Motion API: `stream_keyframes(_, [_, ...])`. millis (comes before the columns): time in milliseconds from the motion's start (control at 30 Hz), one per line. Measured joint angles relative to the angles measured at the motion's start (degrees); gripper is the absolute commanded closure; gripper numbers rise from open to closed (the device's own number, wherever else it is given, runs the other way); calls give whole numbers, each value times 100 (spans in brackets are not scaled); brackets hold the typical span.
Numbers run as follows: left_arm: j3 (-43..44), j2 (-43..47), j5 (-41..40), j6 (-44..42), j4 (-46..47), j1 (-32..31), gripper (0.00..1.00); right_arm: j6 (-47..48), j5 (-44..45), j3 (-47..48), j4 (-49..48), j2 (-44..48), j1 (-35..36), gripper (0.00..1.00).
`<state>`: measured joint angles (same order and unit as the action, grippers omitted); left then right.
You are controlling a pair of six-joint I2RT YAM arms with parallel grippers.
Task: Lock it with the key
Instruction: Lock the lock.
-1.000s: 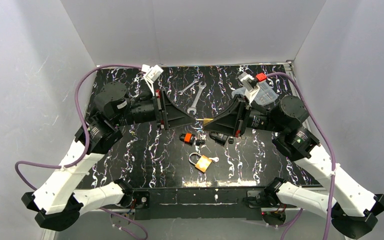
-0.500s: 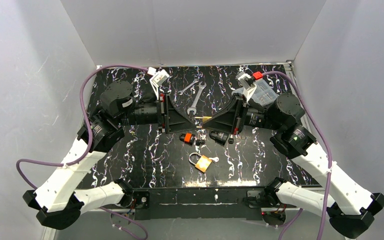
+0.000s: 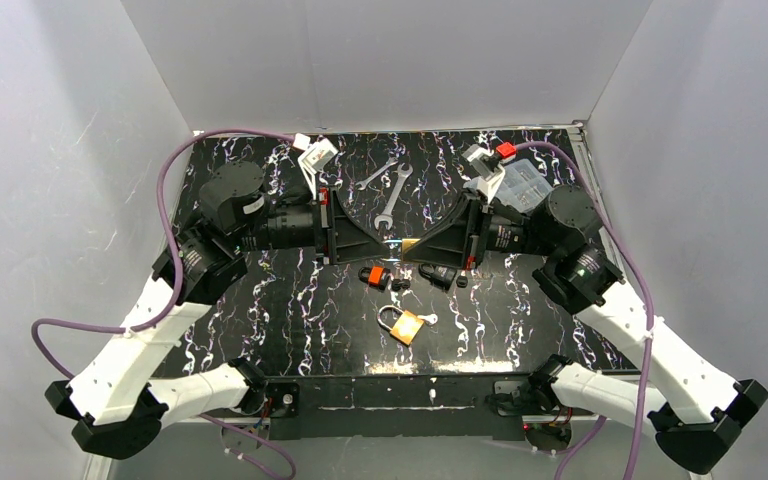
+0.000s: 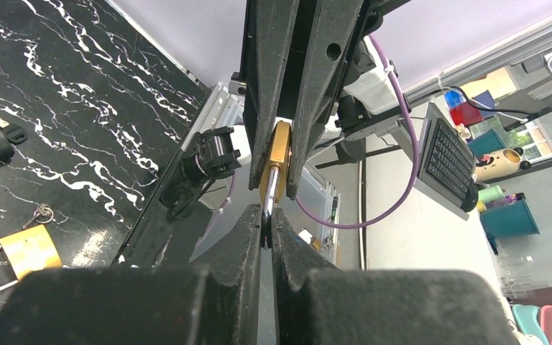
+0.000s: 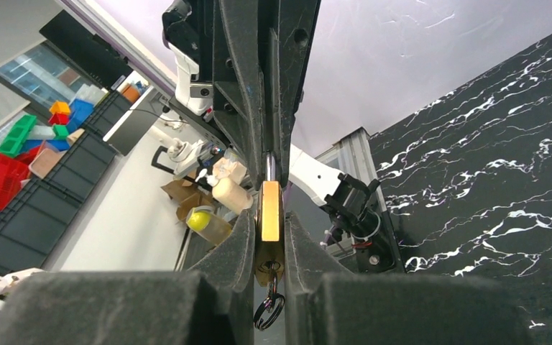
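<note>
1. Top view: the left gripper (image 3: 384, 243) has just moved in and clamped onto the brass padlock (image 3: 411, 243), which the right gripper (image 3: 406, 246) holds in mid-air. Squeezing it locked looks next. Below lie one spare brass lock (image 3: 407, 326), two dark locks (image 3: 441, 272) and two wrenches (image 3: 392, 197).
2. Left wrist: it pinches the silver shackle (image 4: 267, 200), fully closed.
3. Right wrist: the narrow jaws grip the padlock's body, and one key ring (image 5: 267, 310) dangles.

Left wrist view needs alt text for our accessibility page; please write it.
The left gripper pinches the silver shackle of a brass padlock whose body the right gripper clamps opposite. A second padlock lies on the black marbled table.
</note>
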<state>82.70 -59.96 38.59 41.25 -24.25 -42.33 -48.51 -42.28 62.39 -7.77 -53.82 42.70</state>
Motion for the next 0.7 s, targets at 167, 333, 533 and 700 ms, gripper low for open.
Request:
stream_keyframes(167, [0, 20, 4, -85, -39, 15, 100, -317, -284, -37, -319, -144, -42, 99])
stream_keyframes(333, [31, 74, 2, -173, -114, 22, 100, -772, -640, -39, -776, -393, -66, 99])
stream_keyframes(533, [31, 83, -52, -164, -114, -74, 100, -809, -697, -39, -780, -398, -63, 99])
stream_keyframes(700, [28, 83, -271, -162, -170, -273, 100, -490, -577, 31, -433, -352, 37, 99])
